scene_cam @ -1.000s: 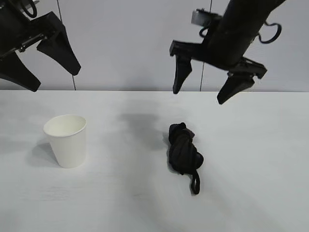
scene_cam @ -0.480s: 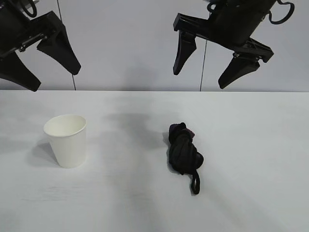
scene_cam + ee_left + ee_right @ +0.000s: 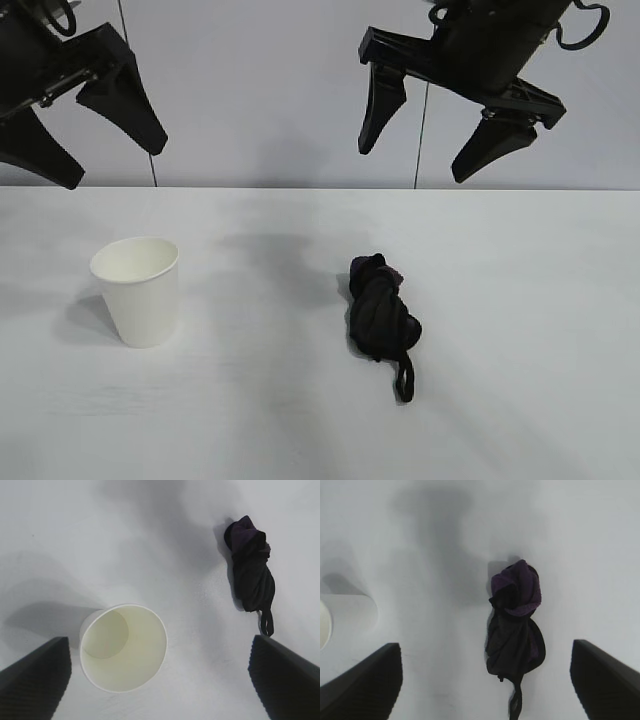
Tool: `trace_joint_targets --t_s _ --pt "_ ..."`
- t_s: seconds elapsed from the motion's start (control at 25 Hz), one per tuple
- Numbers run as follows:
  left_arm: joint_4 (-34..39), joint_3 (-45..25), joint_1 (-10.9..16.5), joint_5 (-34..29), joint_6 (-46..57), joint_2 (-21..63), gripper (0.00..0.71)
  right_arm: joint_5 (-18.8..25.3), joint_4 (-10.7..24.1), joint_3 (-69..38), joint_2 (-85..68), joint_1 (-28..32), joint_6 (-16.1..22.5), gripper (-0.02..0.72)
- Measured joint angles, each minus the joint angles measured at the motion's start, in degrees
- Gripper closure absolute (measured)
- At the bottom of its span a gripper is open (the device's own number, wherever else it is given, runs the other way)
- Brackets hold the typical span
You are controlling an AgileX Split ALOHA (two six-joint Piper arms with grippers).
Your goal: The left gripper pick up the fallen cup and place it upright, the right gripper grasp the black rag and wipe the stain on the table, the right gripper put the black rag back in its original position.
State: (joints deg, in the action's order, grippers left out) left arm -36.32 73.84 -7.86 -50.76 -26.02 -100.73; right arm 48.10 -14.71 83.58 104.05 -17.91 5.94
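The white paper cup (image 3: 138, 290) stands upright on the left of the white table (image 3: 520, 300); it also shows in the left wrist view (image 3: 122, 647) and at the edge of the right wrist view (image 3: 324, 622). The black rag (image 3: 381, 318) lies bunched near the table's middle, its looped tail toward the front; it shows in the left wrist view (image 3: 251, 572) and the right wrist view (image 3: 515, 615). My left gripper (image 3: 98, 150) hangs open and empty high above the cup. My right gripper (image 3: 425, 160) hangs open and empty high above the rag. No stain shows on the table.
A pale wall with vertical seams stands behind the table's far edge (image 3: 300, 188).
My right gripper rose a little from already well above the rag in the first half second, then held still. The cup, rag and left gripper stayed put.
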Motion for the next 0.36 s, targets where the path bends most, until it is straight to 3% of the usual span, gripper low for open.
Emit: trace_joint_targets --t_s 0.36 --pt "0.0 0.0 0.0 0.0 0.0 0.0 0.016 -0.6 0.3 0.0 0.0 0.0 0.0 0.072"
